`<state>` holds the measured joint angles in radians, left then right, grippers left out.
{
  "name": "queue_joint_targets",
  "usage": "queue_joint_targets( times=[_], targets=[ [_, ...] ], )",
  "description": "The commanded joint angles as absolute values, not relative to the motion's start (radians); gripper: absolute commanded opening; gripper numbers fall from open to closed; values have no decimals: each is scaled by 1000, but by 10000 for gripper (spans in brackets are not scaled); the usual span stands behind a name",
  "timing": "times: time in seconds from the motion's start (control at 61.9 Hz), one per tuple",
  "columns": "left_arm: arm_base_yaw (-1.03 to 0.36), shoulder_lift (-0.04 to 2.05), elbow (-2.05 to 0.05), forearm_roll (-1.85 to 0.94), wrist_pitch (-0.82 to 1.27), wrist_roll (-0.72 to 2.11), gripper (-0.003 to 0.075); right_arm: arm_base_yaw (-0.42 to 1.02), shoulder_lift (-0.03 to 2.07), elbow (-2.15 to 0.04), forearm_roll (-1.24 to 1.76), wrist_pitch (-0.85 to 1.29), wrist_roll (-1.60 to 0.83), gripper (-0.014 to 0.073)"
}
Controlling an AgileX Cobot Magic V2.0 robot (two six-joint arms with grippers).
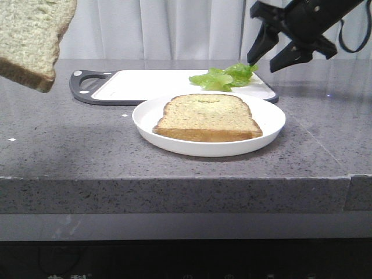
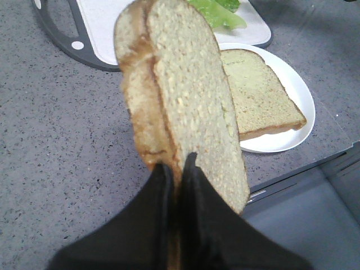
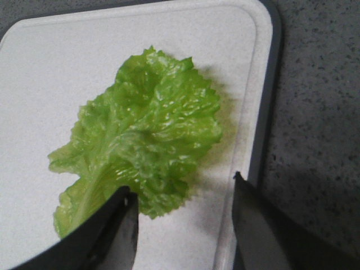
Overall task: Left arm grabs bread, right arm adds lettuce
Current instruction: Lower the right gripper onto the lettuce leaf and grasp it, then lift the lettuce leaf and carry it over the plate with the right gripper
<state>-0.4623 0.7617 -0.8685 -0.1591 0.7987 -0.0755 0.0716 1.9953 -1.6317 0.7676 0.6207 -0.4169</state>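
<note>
Bread slices number two: left tool (image 2: 175, 169) grips one (image 2: 180, 107); right tool (image 3: 183, 194) gapes above one lettuce (image 3: 140, 140).

No legible text, seemingly.

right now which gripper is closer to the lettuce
Right. The right gripper hangs open just above the lettuce; the left gripper is far off, holding the bread up.

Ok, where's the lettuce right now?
In the front view the lettuce lies on the cutting board's right end, behind the plate, under the open right gripper.
</note>
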Motion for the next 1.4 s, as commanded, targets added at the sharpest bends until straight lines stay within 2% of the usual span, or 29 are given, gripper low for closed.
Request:
queue_joint_targets(
  times=[0.0,0.291,0.339,0.565,0.662,0.888,1.146,1.291,1.388],
  targets=[
    [-468,758,-895,-167,722,-82,-20,84,1969,-1701,804,601,-432,405],
    [-468,758,-895,-165,722,-82,-20,130,2050,-1792,807,600,-445,389],
    [-468,758,-895,-165,722,-82,-20,135,2054,-1794,807,596,-463,343],
    [-468,758,-895,-147,722,-82,-20,144,2058,-1794,807,564,-476,-13],
    [-468,758,-895,-140,722,-82,-20,144,2058,-1794,807,560,-477,-120],
    [-468,758,-895,-140,722,-82,-20,140,2003,-1796,807,615,-477,-118],
    [-468,758,-895,-138,722,-82,-20,140,1835,-1773,794,759,-478,-118],
    [-468,758,-895,-138,701,-82,-20,145,1677,-1609,819,765,-553,-118],
    [-468,758,-895,-138,683,-82,-20,145,1578,-1480,874,780,-692,-118]
  ],
)
